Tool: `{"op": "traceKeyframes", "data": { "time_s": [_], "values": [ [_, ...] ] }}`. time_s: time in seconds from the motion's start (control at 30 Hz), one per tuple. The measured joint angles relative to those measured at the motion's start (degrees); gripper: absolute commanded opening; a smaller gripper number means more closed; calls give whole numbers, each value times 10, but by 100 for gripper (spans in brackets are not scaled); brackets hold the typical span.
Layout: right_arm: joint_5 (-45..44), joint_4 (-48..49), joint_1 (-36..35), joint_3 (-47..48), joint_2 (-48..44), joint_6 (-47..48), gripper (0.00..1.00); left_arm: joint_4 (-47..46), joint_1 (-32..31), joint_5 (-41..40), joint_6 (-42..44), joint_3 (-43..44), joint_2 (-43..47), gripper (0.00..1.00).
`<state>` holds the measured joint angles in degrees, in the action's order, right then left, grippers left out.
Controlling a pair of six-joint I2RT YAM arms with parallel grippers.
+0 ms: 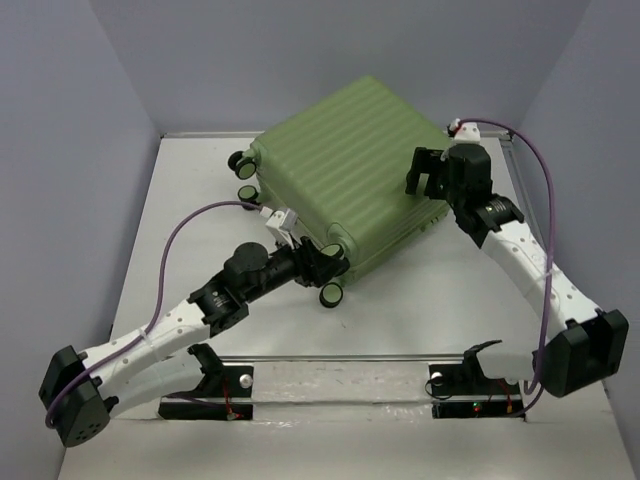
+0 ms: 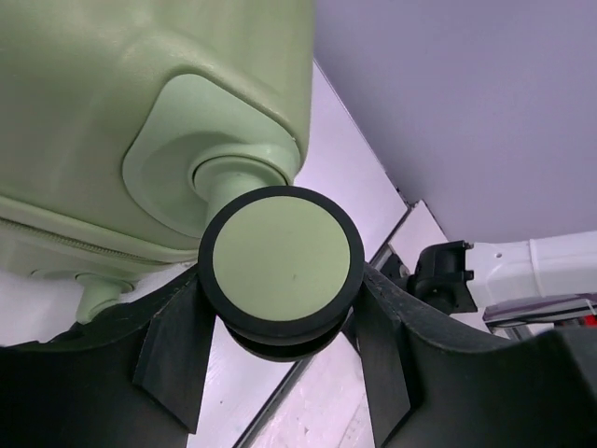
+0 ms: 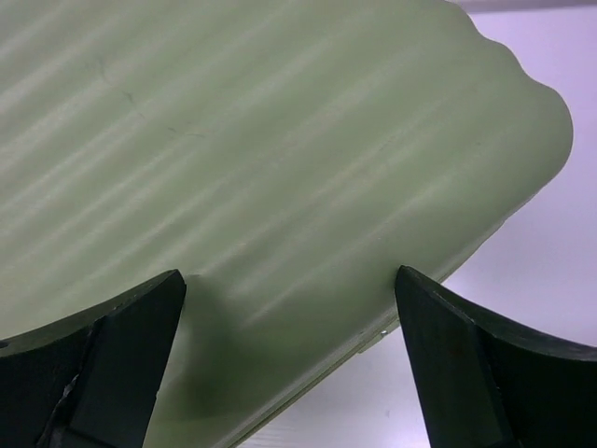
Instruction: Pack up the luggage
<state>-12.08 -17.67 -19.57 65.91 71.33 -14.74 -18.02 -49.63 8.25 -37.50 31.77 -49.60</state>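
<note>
The luggage (image 1: 345,165), a light-green ribbed hard-shell suitcase, lies closed and flat at the back middle of the table, turned at an angle. Its small black wheels with green hubs stick out on the left and front-left sides. My left gripper (image 1: 322,262) is at the front-left corner, and its fingers (image 2: 173,345) press both sides of one wheel (image 2: 284,261). My right gripper (image 1: 425,175) hovers open over the shell's right edge. In the right wrist view the gripper (image 3: 289,278) has only ribbed shell (image 3: 280,140) under it and nothing between its fingers.
Grey walls close the table (image 1: 190,230) in on the left, back and right. A metal rail (image 1: 340,357) and the two arm mounts run along the near edge. Another free wheel (image 1: 330,293) sits just in front of the left gripper. Purple cables loop off both arms.
</note>
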Motion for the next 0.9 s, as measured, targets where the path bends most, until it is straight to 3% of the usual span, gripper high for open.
{"op": "traceKeyframes", "data": {
  "time_s": [0.23, 0.3, 0.4, 0.5, 0.53, 0.63, 0.7, 0.77, 0.8, 0.83, 0.9],
  "values": [
    [210, 39, -5, 98, 100, 53, 99, -30, -21, 15, -11, 47, -87, 6],
    [258, 32, -17, 99, 101, 54, 91, -33, -28, 23, -16, 58, -106, 6],
    [287, 32, -26, 89, 83, 43, 76, -37, -37, 35, -23, 71, -126, 6],
    [285, 25, -26, 12, -18, 17, 47, -37, -44, 40, -28, 81, -139, 6],
    [283, 40, -26, -21, -61, 3, 27, -36, -44, 40, -29, 83, -140, 6],
    [276, 62, -26, -132, -205, -30, 9, -34, -46, 40, -32, 90, -147, 6],
    [274, 82, -26, -201, -280, -52, 8, -31, -47, 40, -36, 96, -151, 6],
    [275, 116, -26, -275, -330, -75, 18, -32, -47, 40, -39, 96, -153, 6],
    [278, 131, -26, -310, -336, -82, 26, -32, -47, 40, -40, 96, -154, 6],
    [281, 134, -26, -339, -350, -90, 43, -33, -47, 40, -42, 96, -155, 6],
    [292, 157, -34, -415, -358, -106, 52, -34, -47, 41, -44, 97, -156, 6]
  ]
}}
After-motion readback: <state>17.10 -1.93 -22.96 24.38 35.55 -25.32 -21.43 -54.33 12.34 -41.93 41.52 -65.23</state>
